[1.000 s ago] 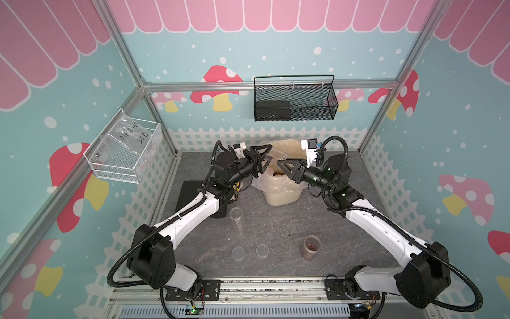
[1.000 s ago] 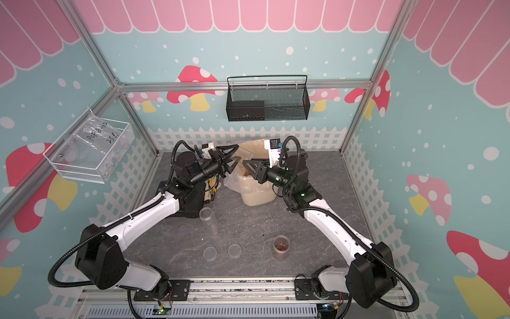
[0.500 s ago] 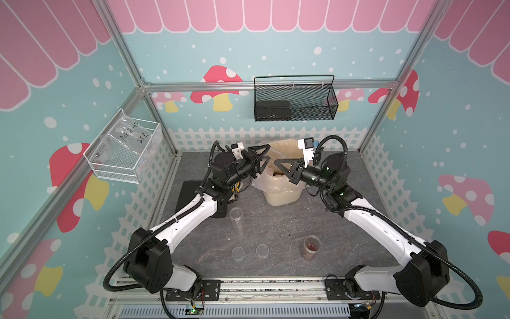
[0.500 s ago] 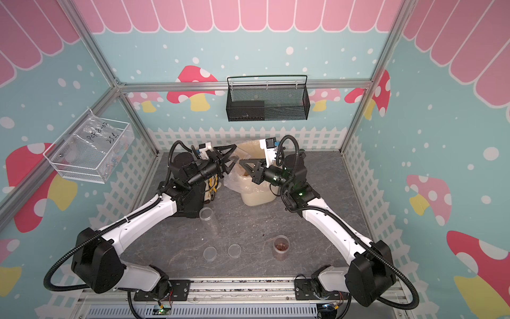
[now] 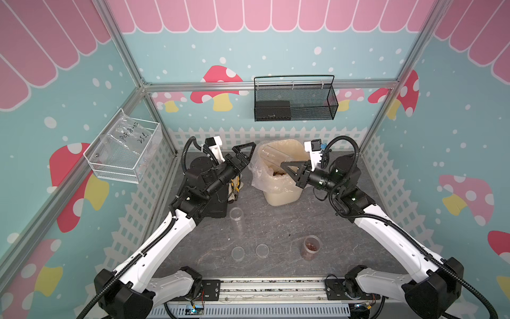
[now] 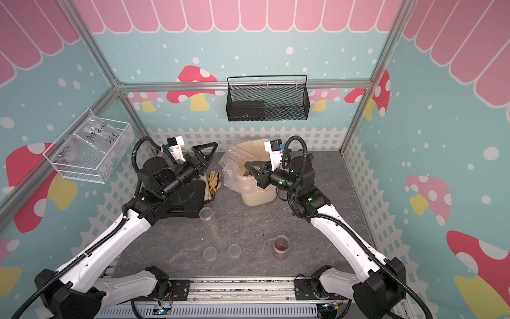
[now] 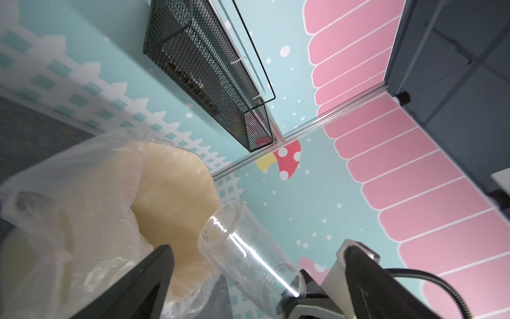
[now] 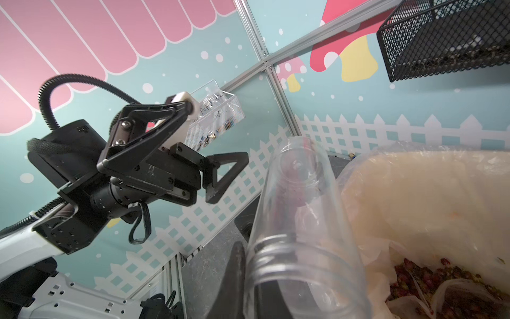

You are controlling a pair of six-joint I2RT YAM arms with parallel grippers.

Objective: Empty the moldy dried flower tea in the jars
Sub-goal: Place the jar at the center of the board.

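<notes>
A tall clear jar [image 5: 271, 156] lies tilted over the cream bin [image 5: 281, 194], empty but for a few flecks. My right gripper [image 5: 284, 165] is shut on the jar [image 8: 298, 221] at its threaded mouth; one finger [image 8: 237, 272] shows beside it. My left gripper [image 5: 244, 153] stands open just left of the bin, its fingers clear of the jar's base [image 7: 220, 234] with nothing between them. Moldy dried flower tea [image 8: 430, 279] lies in the bin's liner. A short jar [image 5: 311, 247] with tea stands front right; an empty jar [image 5: 236, 218] stands left of centre.
Two round lids [image 5: 238, 252] [image 5: 262, 250] lie on the table near the front. Yellow-black gloves [image 6: 213, 182] and a black box [image 6: 190, 200] sit under the left arm. A black wire basket [image 5: 294, 100] hangs on the back wall and a clear basket [image 5: 124, 152] on the left wall.
My left gripper has opened and let go of the jar's base, drawing back slightly left. My right gripper has closed on the jar's mouth and now holds it alone.
</notes>
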